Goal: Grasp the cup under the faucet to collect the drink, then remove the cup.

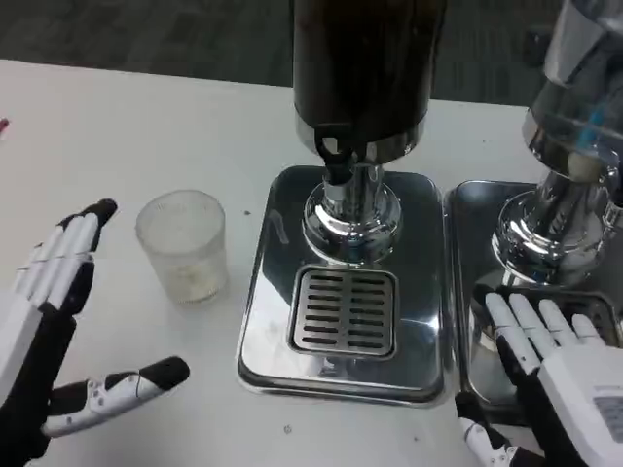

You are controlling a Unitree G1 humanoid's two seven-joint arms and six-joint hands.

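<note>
From my remote seat, the left hand [49,321] moves with fingers spread and thumb swung out, holding nothing, near the table's [117,126] front left edge. That wide stance looks to me like a set-up for wrapping the clear plastic cup [182,245], which stands upright on the bare white table just beyond and to the right of the fingertips, near but not touching them. The cup sits beside the left edge of the drip tray [268,292], not yet on the slotted grate [345,311], and the black faucet [336,156] of the dark dispenser [365,68] hangs above that grate. I judge the cup has been left off the tray so a hand can reach it freely; it must be carried to the grate before any drink can fall into it. The right hand [560,370] rests flat, fingers extended and empty, over the front of a second tray [472,209] under a neighbouring chrome dispenser [569,146], apparently waiting.
</note>
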